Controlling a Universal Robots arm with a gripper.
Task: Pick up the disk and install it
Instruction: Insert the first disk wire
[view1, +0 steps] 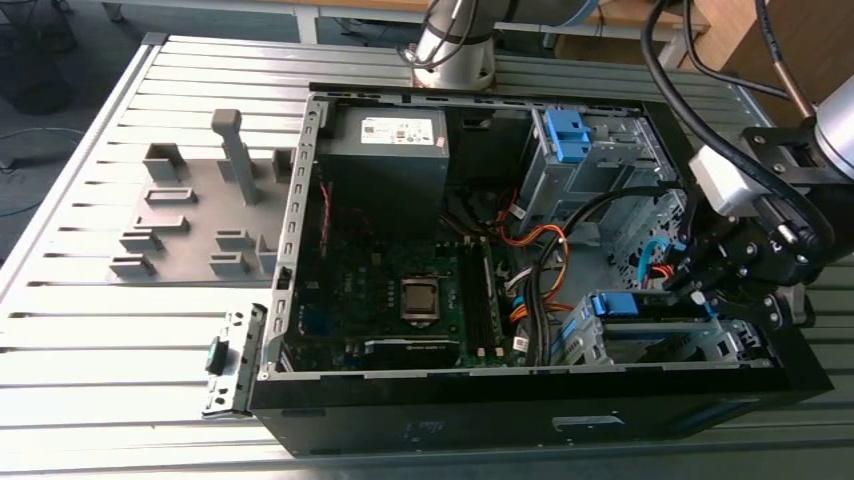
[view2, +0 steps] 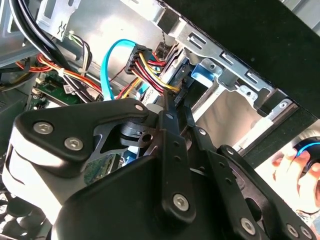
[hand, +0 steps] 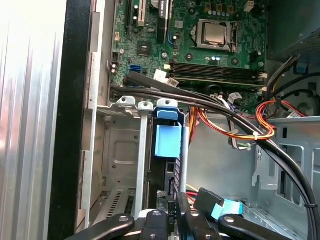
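1. In the exterior view my tool (view1: 705, 290) hangs over the drive cage (view1: 667, 345), in the corner of the open computer case (view1: 534, 410) toward the exterior view's right. The case lies on the slatted metal table (view1: 107, 330).
2. The disk (view1: 614, 303) stands on edge in that cage. Its blue carrier shows just beside my tool, on the side toward the motherboard (view1: 400, 290).
3. The first wrist view looks along my tool (hand: 175, 200) into the cage (hand: 125, 150). There the disk (hand: 167, 140) sits between the metal rails, with a dark body running from its blue tab toward my fingertips.
4. My fingers are drawn close together with a thin gap between them, far narrower than the carrier. They sit at the disk's near end and most likely hold something there. I cannot tell whether it is the disk.
5. The second wrist view adds the wiring. A red, yellow and black bundle (view2: 145, 70) and a light-blue flat cable (view2: 107, 65) lie near my tool (view2: 175, 102), and the disk (view2: 202, 72) is just beyond. A person's hand (view2: 290, 167) rests outside the case.
6. The exterior view adds the wider layout — a grey fixture (view1: 200, 220) on the table beside the case, and a second blue clip (view1: 567, 135) in another bay, well apart from my tool.
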